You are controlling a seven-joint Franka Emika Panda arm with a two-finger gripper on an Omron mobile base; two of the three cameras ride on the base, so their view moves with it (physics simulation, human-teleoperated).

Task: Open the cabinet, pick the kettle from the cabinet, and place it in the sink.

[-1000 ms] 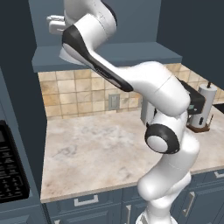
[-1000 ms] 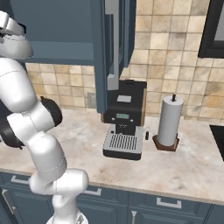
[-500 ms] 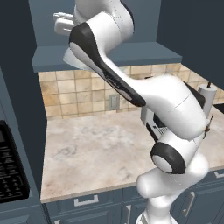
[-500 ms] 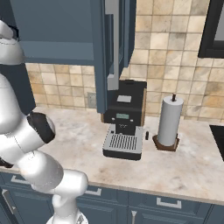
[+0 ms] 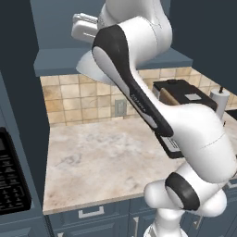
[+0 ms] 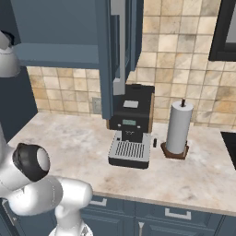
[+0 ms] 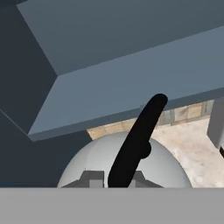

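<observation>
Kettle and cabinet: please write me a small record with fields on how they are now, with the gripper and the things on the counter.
kettle: whitish dome, black handle, held in the air near the cabinet's lower edge, above the counter
gripper: shut on the kettle's handle
cabinet: door open, seen edge-on
counter: coffee machine and paper towel roll, side by side, apart

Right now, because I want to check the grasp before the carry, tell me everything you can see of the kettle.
The kettle is a smooth, whitish-grey dome with a black arched handle rising over its top. It hangs in the air under the gripper, whose jaws look shut on that handle. It sits by the cabinet base edge, above the counter, touching nothing else.
</observation>
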